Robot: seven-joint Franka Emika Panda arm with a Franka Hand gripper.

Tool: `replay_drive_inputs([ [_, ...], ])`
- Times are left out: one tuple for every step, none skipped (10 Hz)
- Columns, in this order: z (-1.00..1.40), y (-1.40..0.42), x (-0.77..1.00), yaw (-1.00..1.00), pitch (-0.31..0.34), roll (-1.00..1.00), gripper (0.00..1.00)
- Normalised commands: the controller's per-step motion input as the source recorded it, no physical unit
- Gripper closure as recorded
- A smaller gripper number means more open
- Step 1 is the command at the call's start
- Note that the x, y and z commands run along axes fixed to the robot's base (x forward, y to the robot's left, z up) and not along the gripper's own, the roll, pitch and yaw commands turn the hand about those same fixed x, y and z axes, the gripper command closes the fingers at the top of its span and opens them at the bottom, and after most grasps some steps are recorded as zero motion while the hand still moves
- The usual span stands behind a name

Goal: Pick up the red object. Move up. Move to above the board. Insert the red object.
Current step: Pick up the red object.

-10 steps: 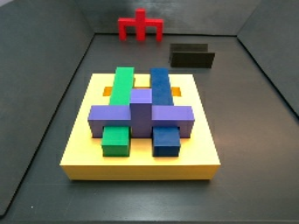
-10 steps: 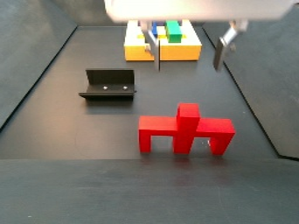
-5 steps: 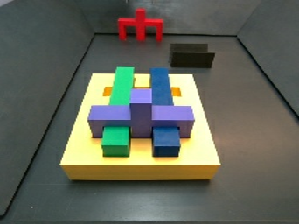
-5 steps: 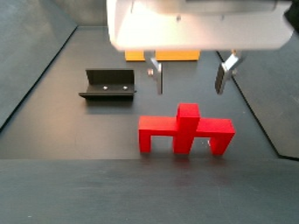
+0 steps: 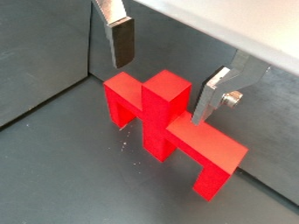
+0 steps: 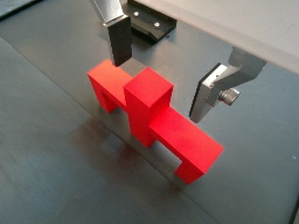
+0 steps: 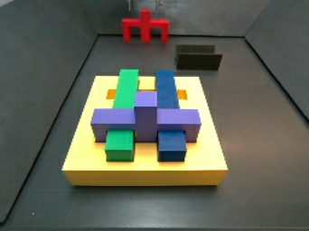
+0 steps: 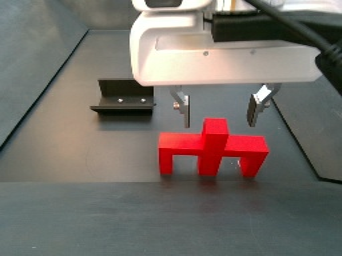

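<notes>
The red object (image 8: pixel 214 150) stands upright on the dark floor, its stem pointing up; it also shows at the far end in a side view (image 7: pixel 145 27). My gripper (image 8: pixel 219 105) hangs open just above it, one finger on each side of the stem, touching nothing. In both wrist views the stem (image 5: pixel 163 92) (image 6: pixel 149 90) rises below the gap between the fingers (image 5: pixel 118 39) (image 6: pixel 212 87). The yellow board (image 7: pixel 82 144) with green, blue and purple blocks lies at the near end in a side view.
The dark fixture (image 8: pixel 123 97) stands on the floor beside the red object, also seen behind one finger (image 6: pixel 149 22) and near the right wall (image 7: pixel 200 58). Grey walls enclose the floor on both sides.
The gripper has come down, so its open fingers now hang just above the red object. The red object and the board have not moved.
</notes>
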Motion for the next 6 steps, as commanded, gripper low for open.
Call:
replay_drive_inputs([
  [-0.20,0.10,0.00,0.00,0.000,0.04,0.00],
  [-0.21,0.11,0.00,0.00,0.000,0.05,0.00],
  [-0.22,0.11,0.00,-0.05,0.000,0.09,0.00],
  [-0.17,0.05,0.03,-0.10,0.000,0.10,0.00],
  [-0.15,0.05,0.01,-0.14,0.000,0.08,0.00],
  [-0.13,0.08,0.00,-0.13,0.000,0.03,0.00],
])
